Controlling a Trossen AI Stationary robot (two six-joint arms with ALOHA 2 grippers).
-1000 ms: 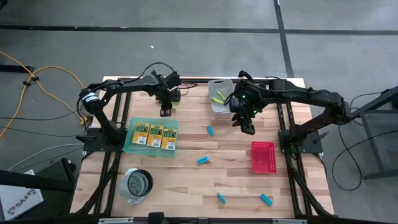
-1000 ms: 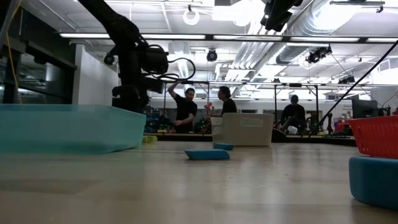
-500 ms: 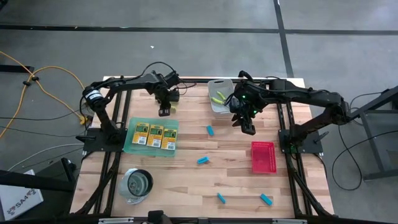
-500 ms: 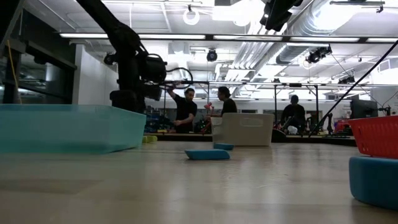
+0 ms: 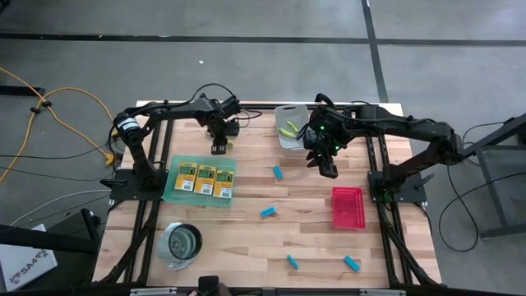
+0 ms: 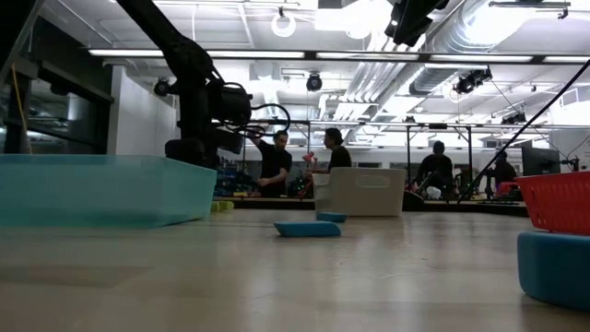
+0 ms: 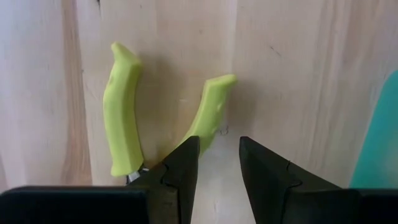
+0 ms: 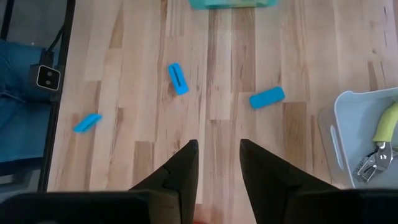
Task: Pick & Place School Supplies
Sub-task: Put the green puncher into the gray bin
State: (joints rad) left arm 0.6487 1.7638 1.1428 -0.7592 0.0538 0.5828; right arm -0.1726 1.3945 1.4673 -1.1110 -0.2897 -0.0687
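In the left wrist view, the left pincer (image 7: 216, 163) hangs open over the pale wooden worktop (image 7: 292, 74), one smooth yellow-green handle of a plier-like tool (image 7: 122, 115) running under its finger, the tool's metal head hidden. In the high view's upper centre, the right pincer (image 5: 328, 170) hovers open just below the grey bin (image 5: 284, 142) holding another tool (image 5: 288, 128). Three crayon boxes (image 5: 205, 178) sit left of centre.

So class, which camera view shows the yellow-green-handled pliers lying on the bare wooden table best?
The left wrist view: the yellow-green-handled pliers fill it, both handles splayed on the wood just ahead of the left tool. In the high view the left arm hides them; the low view shows only a bit of them, and the right wrist view doesn't show them.
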